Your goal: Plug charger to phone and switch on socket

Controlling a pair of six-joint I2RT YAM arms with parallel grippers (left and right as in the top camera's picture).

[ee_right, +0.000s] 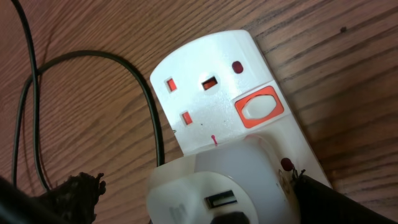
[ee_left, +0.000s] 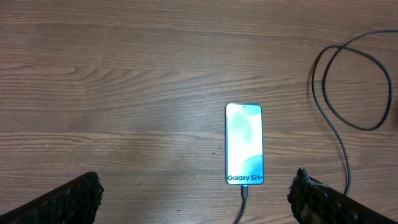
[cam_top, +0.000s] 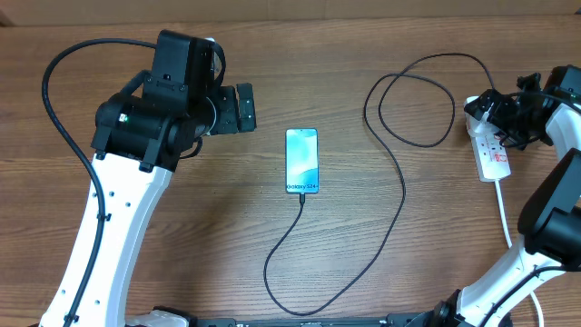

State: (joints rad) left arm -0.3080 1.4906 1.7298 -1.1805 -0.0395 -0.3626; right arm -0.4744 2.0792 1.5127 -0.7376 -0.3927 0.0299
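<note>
the phone (cam_top: 301, 161) lies flat at the middle of the table (cam_top: 182, 263), screen up. the charger (cam_top: 404, 193) enters its 6 o'clock edge, swings down, climbs toward 1 o'clock, loops, and runs to the socket (cam_top: 493, 153) at the table's 3 o'clock side. the left fingers (ee_left: 81, 196) are spread wide and hold nothing, hovering at the phone's 10 o'clock in the overhead view. the right fingers (ee_right: 78, 190) are also wide, straddling a white adapter (ee_right: 211, 186) seated in the socket; the one at 5 o'clock looks to touch the strip's edge. the white rocker switch (ee_right: 259, 107) lies at 1 o'clock of the adapter.
</note>
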